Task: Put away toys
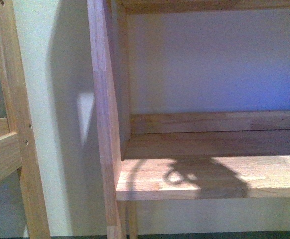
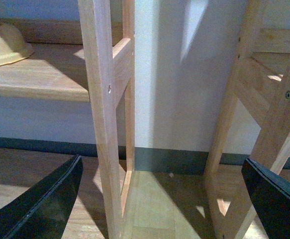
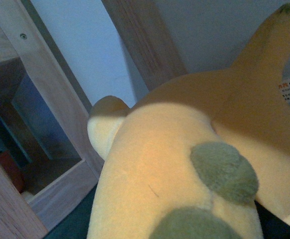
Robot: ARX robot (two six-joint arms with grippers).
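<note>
The plush toy fills the right wrist view: soft orange-yellow body, grey-green round patches, a pointed limb with a white label beside it. My right gripper is shut on it, and its fingers are hidden under the plush. The toy does not show in the front view; only a rounded shadow lies on the wooden shelf board. My left gripper is open and empty, its black fingers spread wide near the floor, in front of a shelf upright.
Two wooden shelf units stand against a pale wall, with uprights between them. A cream bowl-like object sits on a shelf board in the left wrist view. Wooden floor lies below. Shelf frames flank the toy.
</note>
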